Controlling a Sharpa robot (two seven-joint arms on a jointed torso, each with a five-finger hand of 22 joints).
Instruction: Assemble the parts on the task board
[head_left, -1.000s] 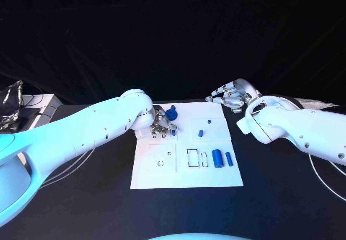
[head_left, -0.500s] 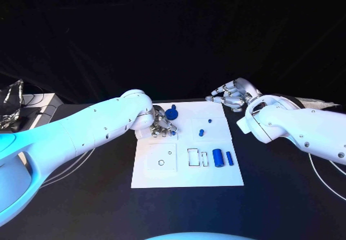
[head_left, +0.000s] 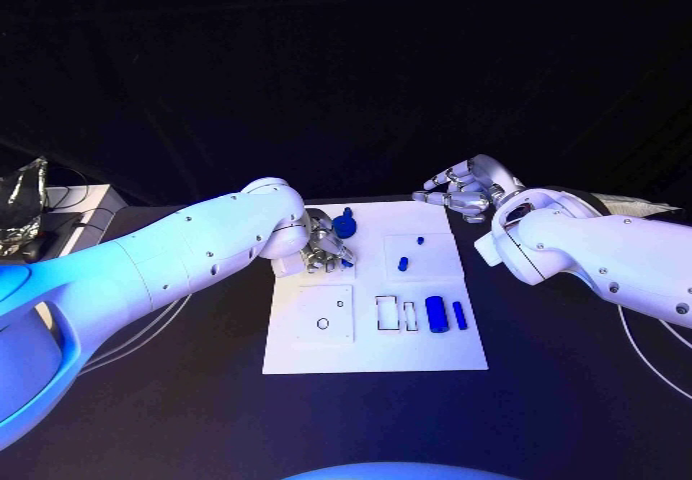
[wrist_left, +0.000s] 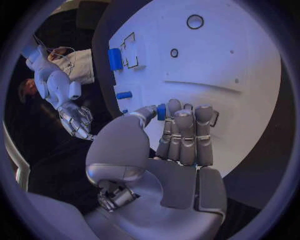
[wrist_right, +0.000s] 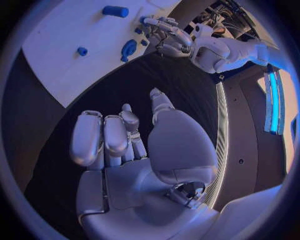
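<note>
The white task board lies in the middle of the table. My left hand hovers over its far left part, fingers curled, and pinches a small blue part between thumb and fingers. A larger blue part stands just beside that hand. A short blue peg and a tiny blue piece lie to its right. Two blue cylinders lie by a rectangular slot. My right hand hangs past the board's far right corner, loosely curled, holding nothing.
A round hole marks the board's near left panel. A pale box with cables sits at the table's far left edge. Bare black table surrounds the board.
</note>
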